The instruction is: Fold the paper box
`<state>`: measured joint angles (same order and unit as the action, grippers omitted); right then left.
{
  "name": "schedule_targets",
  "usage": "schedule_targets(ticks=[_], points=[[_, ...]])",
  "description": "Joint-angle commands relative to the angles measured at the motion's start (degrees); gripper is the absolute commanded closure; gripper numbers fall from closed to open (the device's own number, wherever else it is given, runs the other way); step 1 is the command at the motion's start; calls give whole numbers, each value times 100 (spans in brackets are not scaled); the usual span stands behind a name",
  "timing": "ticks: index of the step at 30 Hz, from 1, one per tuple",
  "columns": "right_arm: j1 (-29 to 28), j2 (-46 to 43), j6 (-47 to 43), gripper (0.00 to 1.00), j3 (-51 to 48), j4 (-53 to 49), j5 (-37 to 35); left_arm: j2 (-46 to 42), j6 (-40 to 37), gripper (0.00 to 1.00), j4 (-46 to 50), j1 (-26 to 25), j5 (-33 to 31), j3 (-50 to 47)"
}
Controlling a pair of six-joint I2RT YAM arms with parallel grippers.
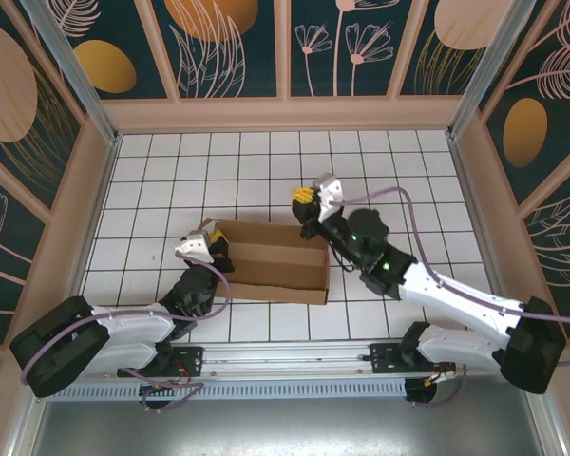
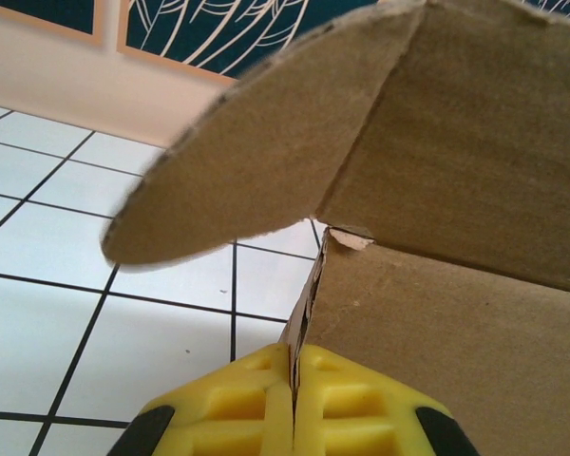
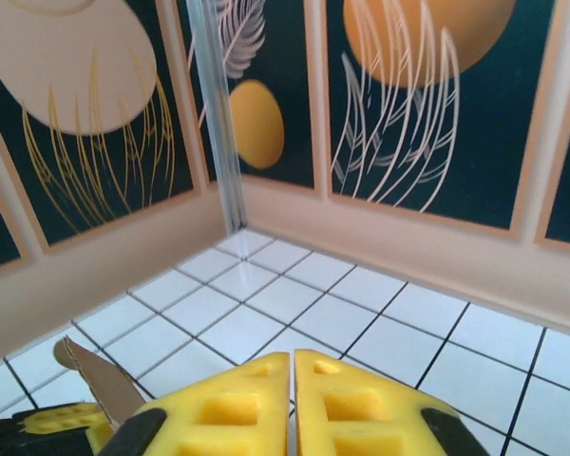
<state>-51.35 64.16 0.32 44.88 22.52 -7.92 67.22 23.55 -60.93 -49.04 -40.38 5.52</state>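
Cardboard of the paper box [image 1: 271, 261] is lying mid-bench, partly raised. Left fingers [image 2: 293, 410] are pinching its left wall; right fingers [image 3: 293, 404] are pressed together, empty, hovering at the far-right corner. Keeping the pinch firm while the right pushes flaps inward seems wise.

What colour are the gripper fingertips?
Yellow fingertips, clearest in the right wrist view.

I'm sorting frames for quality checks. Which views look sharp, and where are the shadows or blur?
Top external: evenly lit, sharp, soft shadow beside the brown corrugated cardboard box. Left wrist: the box's rounded flap and yellow left hand fingers are slightly soft, a shadow on the white tiles beneath. Right wrist: yellow right hand fingers blurred, wall panels sharper.
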Motion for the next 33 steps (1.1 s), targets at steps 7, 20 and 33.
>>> schedule_targets(ticks=[7, 20, 33], points=[[207, 1039, 852, 97, 881, -2351, 1135, 232, -68, 100, 888, -80, 155, -96], [180, 1450, 1188, 93, 470, -2153, 1826, 157, 511, 69, 1794, -80, 108, 116], [230, 1913, 1245, 91, 126, -1790, 1420, -568, 1089, 52, 3288, -74, 164, 380]])
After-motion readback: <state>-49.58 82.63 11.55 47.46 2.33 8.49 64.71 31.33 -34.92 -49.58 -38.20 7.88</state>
